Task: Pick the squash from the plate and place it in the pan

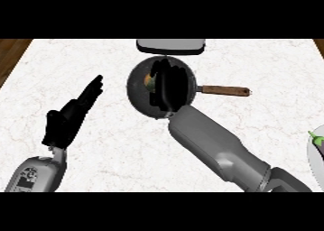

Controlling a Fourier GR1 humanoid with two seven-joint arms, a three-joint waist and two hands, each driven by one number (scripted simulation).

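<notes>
Right hand over the pan, squash beneath it.

I read no writing anywhere. My right hand [169,85] covers the round dark pan [139,90] near the marble counter's [257,63] far edge; I cannot tell its grip. The orange-green squash [150,81] peeks out inside. My left hand [71,117] rests with straight fingers.

Pan [139,85], centre rear of desk [111,149]: my right robot hand [169,88] and its forearm cover most of the bowl; handle [224,90] juts rightward.
Grey object [171,45] just behind pan: blocks the far side.
Left robot hand [71,117]: fingers straight, occupying the left middle.
Plate [319,158] with eggplant [323,146]: right edge.
I see bare desk front centre and far right rear.
</notes>
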